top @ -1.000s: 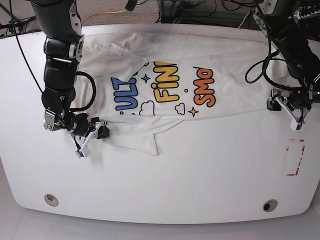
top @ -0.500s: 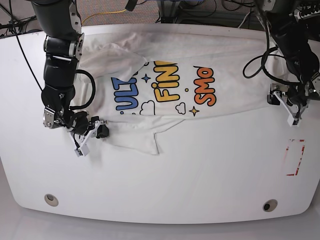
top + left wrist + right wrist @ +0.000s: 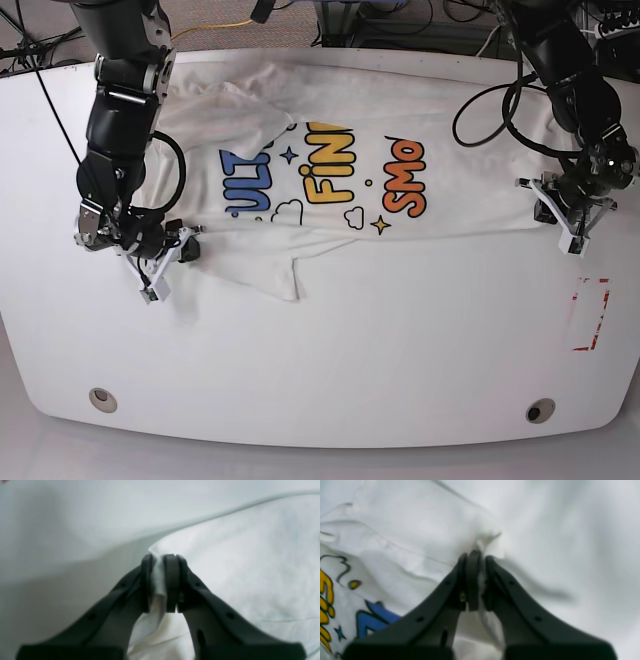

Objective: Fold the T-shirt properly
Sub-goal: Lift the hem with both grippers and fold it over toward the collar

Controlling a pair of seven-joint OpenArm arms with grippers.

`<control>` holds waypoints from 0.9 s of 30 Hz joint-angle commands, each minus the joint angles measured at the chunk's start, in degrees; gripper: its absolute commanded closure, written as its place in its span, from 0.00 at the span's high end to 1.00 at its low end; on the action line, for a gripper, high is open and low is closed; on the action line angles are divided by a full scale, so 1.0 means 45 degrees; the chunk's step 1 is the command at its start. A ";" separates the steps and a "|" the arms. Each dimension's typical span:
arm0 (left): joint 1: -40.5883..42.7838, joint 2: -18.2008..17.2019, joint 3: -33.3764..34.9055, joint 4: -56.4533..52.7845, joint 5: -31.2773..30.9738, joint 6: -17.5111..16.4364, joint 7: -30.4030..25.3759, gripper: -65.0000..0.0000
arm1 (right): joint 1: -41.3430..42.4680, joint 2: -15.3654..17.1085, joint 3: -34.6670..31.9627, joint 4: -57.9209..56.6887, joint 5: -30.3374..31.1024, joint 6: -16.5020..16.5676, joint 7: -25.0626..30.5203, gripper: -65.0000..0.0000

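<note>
Both hands pull the near edge of the T-shirt (image 3: 330,170) back across the white surface (image 3: 320,350).

Compared with a second ago, the right hand (image 3: 150,283) has slid further out and up toward its own side, and the left hand (image 3: 574,240) has drawn up and inward, so the shirt lies flatter, print up, across the far half of the surface; the hanging sleeve flap has shifted with it. That suggests smoothing before the first fold. Each hand is clamped nearly closed on a pinch of white cloth: the left hand (image 3: 160,583) on a corner, the right hand (image 3: 476,580) on what seems, through blur, a sleeve edge.
</note>
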 commanded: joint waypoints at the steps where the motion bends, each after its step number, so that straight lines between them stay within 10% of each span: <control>1: -0.0071 -0.0143 -0.0041 0.1224 -0.0126 -0.0008 -0.0302 0.09 | 0.0367 0.0260 0.0375 0.1591 0.0169 -0.0007 -0.0506 0.00; 12: 0.0730 0.0072 -0.0061 0.2885 -0.0126 -0.0008 -0.0302 0.10 | -0.1314 0.0260 0.1723 0.7588 0.0208 -0.0007 -0.4199 0.00; 21: 0.0808 0.0111 -0.0081 0.3295 -0.0145 -0.0008 -0.0302 0.29 | -0.3111 0.0592 0.1762 0.9854 0.3080 -0.0007 -0.5527 0.00; 27: 0.1121 0.0033 -0.0061 0.3881 -0.0536 -0.0017 -0.0302 0.24 | -0.4615 0.0553 0.2680 1.0694 0.4525 -0.0007 -0.6074 0.00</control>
